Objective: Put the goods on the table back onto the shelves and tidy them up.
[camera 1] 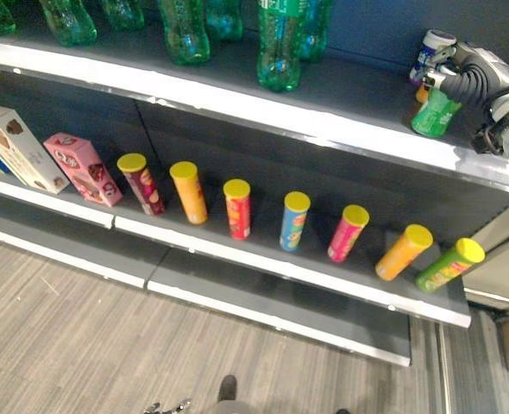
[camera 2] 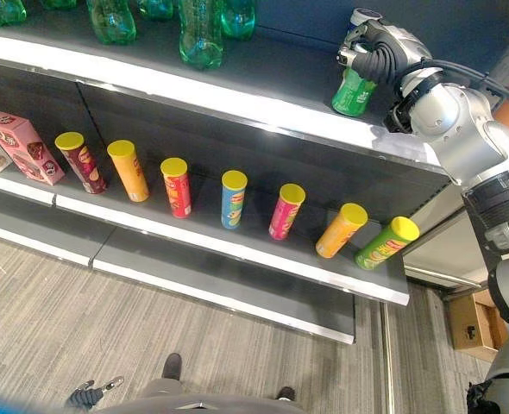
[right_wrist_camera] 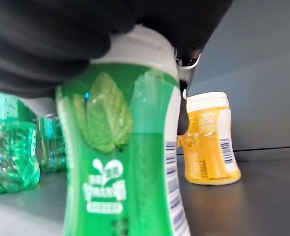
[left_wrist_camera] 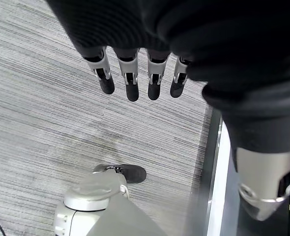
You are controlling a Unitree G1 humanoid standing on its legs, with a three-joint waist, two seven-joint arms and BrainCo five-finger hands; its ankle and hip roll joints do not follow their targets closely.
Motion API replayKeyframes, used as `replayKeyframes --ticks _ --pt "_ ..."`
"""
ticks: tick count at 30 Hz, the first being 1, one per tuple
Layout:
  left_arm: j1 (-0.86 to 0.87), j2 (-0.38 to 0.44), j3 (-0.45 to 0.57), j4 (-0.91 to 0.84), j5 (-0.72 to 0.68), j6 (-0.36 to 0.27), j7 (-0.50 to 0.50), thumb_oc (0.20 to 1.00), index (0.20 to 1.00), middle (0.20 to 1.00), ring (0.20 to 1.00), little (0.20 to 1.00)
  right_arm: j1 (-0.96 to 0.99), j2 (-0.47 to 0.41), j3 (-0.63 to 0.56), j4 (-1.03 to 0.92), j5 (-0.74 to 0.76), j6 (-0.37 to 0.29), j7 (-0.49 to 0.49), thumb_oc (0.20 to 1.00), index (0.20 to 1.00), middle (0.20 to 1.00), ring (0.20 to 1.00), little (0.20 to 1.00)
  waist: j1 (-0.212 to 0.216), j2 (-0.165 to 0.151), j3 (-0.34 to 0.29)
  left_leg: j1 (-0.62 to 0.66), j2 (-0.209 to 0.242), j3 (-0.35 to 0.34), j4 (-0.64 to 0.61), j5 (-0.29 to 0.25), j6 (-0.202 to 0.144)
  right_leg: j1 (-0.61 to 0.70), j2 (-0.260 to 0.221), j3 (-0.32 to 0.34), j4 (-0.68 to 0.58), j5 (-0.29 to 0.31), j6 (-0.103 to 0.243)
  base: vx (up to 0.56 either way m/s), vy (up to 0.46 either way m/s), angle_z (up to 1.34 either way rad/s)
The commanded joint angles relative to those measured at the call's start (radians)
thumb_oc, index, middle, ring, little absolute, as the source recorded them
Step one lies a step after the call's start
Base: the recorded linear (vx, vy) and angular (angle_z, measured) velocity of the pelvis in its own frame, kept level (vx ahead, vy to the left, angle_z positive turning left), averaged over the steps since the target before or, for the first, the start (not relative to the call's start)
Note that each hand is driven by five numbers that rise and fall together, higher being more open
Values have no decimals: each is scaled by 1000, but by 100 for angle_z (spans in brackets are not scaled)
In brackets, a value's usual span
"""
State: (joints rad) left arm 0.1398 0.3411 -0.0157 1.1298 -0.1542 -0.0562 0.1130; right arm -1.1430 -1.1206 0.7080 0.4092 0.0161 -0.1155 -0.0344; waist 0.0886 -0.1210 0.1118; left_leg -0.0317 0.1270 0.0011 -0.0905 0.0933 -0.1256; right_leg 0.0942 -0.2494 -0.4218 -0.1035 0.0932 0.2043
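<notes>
A shop: stocked shelves (camera 1: 237,108) of bottles (camera 1: 280,43) and snack tubes (camera 1: 237,207).

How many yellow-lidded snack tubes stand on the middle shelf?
7, in one row from left to right: dark red, orange, red, blue, pink, orange and green. None looks hidden.

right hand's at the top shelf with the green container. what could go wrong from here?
1. The green container sits close to the front edge of the top shelf; released there or nudged, it may tip off.
2. The right robot hand works close to the yellow container behind, so pulling back could knock it.
3. The upright tubes below, near the shelf end, could topple if the shelf is jolted.
</notes>
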Motion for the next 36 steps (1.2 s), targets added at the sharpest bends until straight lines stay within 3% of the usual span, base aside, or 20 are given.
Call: replayKeyframes --ticks 1,33,34,36 --pt "-61 18 -45 2 -28 -22 19 1000 1000 1000 1000 1000 -130 -72 86 16 -15 -12 -13 200 200 200 200 200 29 -13 18 60 3 59 19 -127 -14 28 -23 -30 58 -88 16 1 -2 4" --pt "-50 20 -43 -19 -34 -28 13 1000 1000 1000 1000 1000 -123 -80 113 48 -48 -8 7 200 200 200 200 200 20 -13 25 67 1 62 18 -132 -13 29 -27 -28 62 -91 15 0 0 0" --pt "-50 20 -42 -19 -36 -28 13 1000 1000 1000 1000 1000 -125 -77 112 53 -53 -7 3 1000 1000 1000 1000 1000 21 -12 26 66 0 62 18 -132 -12 28 -27 -28 63 -91 15 0 0 0" --pt "-51 20 -40 -20 -39 -29 16 1000 1000 1000 1000 1000 -125 -74 110 56 -60 -5 -3 1000 1000 1000 1000 1000 20 -13 26 65 -1 62 19 -132 -12 26 -28 -26 64 -91 15 0 0 0"
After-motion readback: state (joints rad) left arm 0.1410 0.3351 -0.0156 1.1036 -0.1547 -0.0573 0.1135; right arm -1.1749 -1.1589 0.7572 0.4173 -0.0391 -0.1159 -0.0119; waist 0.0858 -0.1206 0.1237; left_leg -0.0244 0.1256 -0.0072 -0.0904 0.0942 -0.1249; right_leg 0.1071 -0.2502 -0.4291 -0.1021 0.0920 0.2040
